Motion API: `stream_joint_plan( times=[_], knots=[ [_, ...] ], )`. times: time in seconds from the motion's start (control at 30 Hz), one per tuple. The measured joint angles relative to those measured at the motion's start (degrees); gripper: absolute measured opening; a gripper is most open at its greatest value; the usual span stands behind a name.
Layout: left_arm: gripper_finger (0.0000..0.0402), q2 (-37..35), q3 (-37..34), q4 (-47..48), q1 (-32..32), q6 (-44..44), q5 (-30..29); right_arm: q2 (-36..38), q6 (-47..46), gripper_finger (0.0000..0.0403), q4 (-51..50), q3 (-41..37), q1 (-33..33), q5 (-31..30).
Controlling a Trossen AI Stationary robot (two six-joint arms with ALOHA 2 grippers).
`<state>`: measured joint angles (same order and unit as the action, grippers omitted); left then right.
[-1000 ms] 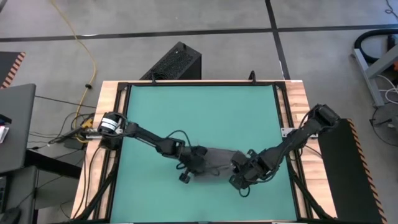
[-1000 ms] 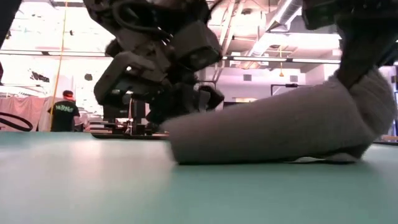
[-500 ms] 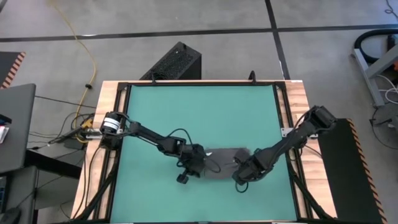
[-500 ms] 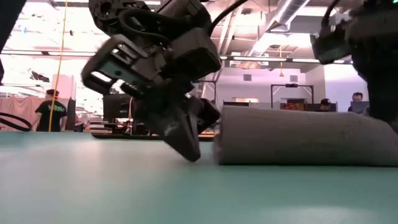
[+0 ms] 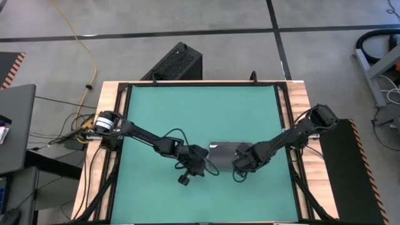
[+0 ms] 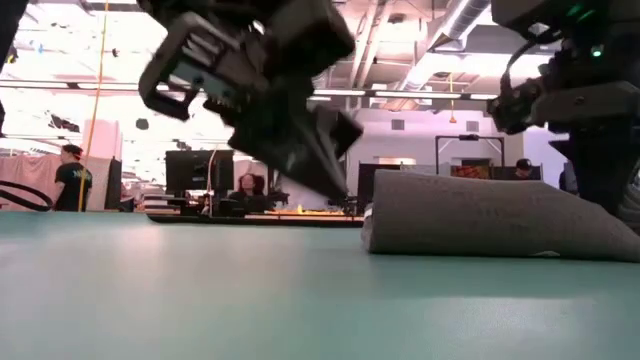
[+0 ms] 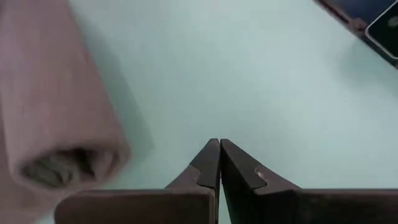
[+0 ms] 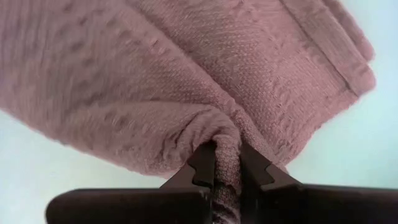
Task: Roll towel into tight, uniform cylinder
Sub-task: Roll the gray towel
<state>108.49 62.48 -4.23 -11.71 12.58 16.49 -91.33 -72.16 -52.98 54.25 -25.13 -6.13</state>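
Teal mat [image 5: 187, 112]: left pincer [image 7: 219, 148] now closed off towel [image 5: 224, 154]; right pincer [image 8: 227, 157] pinches it.

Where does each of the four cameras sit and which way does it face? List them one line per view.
High: overhead, looking straight down; both arms meet at the towel on the teal mat.
Low: at mat level, looking across into the room; arms descend from above.
Left wrist: on the left arm, looking past its shut left tool; rolled towel end beside it.
Right wrist: on the right arm; right tool pinches a towel fold.
All four views share the towel.
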Motion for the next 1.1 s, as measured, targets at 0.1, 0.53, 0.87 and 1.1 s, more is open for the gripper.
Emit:
stream_joint_plan(
  times=[0.1,0.53,0.87,1.1],
  knots=[
    [0.0000,-2.5,0.0,-1.0,-1.2,4.3,-2.3,0.0,1.4,0.0046,1.6,-0.9,0.9,0.1],
    [0.0000,2.1,0.0,-19.8,0.7,18.7,-17.3,0.0,5.7,0.0046,3.2,-1.3,2.5,0.6],
    [0.0000,2.2,0.0,-19.0,0.9,19.3,-12.4,-0.1,6.9,0.0046,3.7,-1.3,3.3,0.2],
    [0.0000,5.0,0.1,-21.0,0.8,21.7,-14.1,-0.1,8.4,0.0046,4.6,-1.3,4.7,0.4]
  ],
)
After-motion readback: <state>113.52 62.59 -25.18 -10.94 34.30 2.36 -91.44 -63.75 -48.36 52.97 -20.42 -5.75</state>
